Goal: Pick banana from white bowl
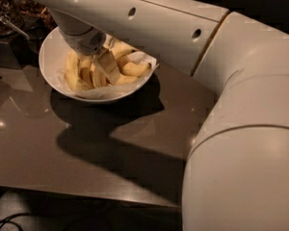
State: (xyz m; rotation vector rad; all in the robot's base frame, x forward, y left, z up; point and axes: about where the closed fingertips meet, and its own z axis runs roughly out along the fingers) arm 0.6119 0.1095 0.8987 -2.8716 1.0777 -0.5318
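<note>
Inside the round, deep white bowl (50, 57), the robot's pale gripper (106, 64) sits low, right of the long curved yellow banana (71, 73) (hold: cannot tell)

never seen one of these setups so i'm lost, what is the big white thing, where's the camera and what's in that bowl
The big white shape is a robot arm; it belongs to a robot with more than one arm. There is only one camera view, looking down past the arm onto a dark glossy table. Where the camera is mounted isn't known. At the arm's far end is its gripper, a two-finger hand, lowered into a white bowl lined with crinkled white paper. The bowl holds several yellow bananas, and the gripper sits among them. Whether it has hold of one can't be told from here. Dark clutter stands behind the bowl.
</note>
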